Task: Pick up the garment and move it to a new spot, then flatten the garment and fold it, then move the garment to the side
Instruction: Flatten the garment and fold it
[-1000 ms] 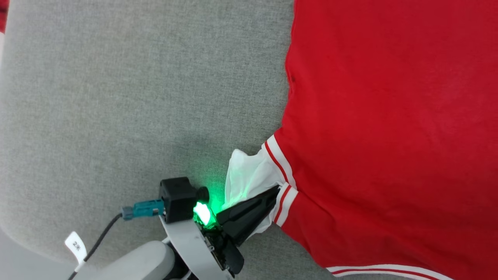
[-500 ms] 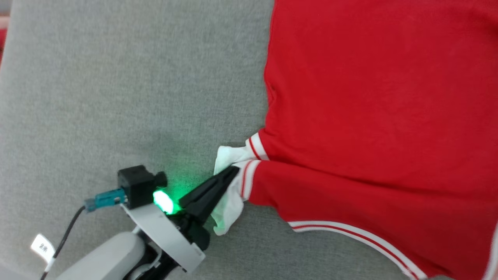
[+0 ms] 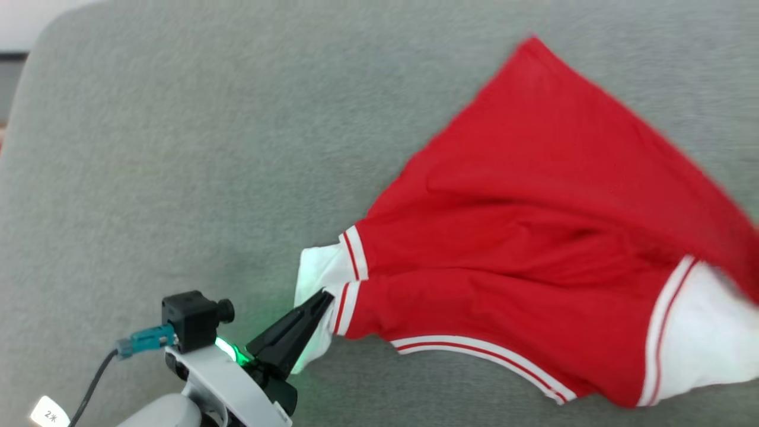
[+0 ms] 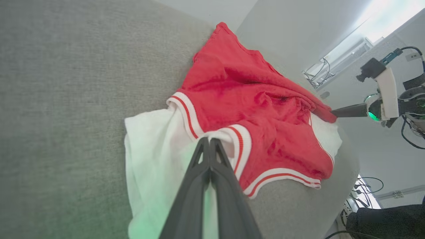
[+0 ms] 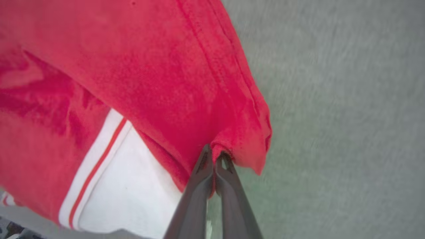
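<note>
My left gripper [image 3: 321, 299] clamps the shirt [image 3: 533, 207] by its white sleeve, my right gripper [image 5: 212, 153] by a red edge.

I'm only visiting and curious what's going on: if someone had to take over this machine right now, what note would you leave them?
Left tool: shut on the garment, pinching its white sleeve beside the striped trim.
Right tool: shut on a red edge of the garment, near the other white sleeve.
Garment: bunched and stretched between the two tools over the grey upholstered surface; not flat.
Done: both grips taken.
Left: carry it to its new spot, flatten, fold, move aside.
</note>
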`<state>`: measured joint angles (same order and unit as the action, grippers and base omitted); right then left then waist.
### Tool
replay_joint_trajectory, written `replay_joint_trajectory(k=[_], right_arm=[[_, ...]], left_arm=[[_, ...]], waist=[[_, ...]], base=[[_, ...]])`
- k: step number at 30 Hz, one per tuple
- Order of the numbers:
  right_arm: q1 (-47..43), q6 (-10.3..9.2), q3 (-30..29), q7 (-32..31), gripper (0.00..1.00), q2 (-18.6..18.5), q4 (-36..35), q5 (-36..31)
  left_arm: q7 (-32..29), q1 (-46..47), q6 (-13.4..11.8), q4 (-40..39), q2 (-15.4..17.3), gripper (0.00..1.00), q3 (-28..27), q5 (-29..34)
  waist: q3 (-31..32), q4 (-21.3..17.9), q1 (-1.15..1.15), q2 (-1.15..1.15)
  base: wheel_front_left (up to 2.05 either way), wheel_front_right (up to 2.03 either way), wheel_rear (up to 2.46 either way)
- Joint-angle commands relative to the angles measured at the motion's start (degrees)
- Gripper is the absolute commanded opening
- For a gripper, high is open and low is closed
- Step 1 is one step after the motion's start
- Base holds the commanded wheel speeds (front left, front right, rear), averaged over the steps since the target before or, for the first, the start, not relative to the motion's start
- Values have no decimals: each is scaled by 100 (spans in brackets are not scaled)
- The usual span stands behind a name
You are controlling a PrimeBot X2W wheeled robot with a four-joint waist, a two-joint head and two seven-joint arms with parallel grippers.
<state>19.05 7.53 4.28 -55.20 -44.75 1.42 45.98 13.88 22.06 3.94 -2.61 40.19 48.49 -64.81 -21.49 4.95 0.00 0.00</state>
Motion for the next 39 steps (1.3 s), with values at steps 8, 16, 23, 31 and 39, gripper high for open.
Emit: replay_joint_trajectory(k=[8,16,23,31,39], right_arm=[[-2143,-9,-580,-566,0,724,-1417,-245],[-2669,-9,-427,-618,0,1309,-1746,-517],[-2358,-9,-625,-80,100,1428,-1874,-715],[-1646,-9,-1479,-337,100,1058,-2628,-434],[174,-9,-793,-160,100,906,-1957,-901]], left_arm=[[-46,-105,-65,-37,44,0,40,-9],[-87,-43,-37,74,15,0,80,22],[-76,-77,-24,125,-10,0,93,-8],[-16,-70,-12,86,-94,0,67,47],[-45,152,22,19,-179,0,103,220]], waist=[[342,-571,0,0],[308,-672,0,0],[346,-691,0,0],[307,-557,0,0],[-69,-232,0,0]], base=[[0,0,0],[0,0,0],[0,0,0],[0,0,0],[0,0,0]])
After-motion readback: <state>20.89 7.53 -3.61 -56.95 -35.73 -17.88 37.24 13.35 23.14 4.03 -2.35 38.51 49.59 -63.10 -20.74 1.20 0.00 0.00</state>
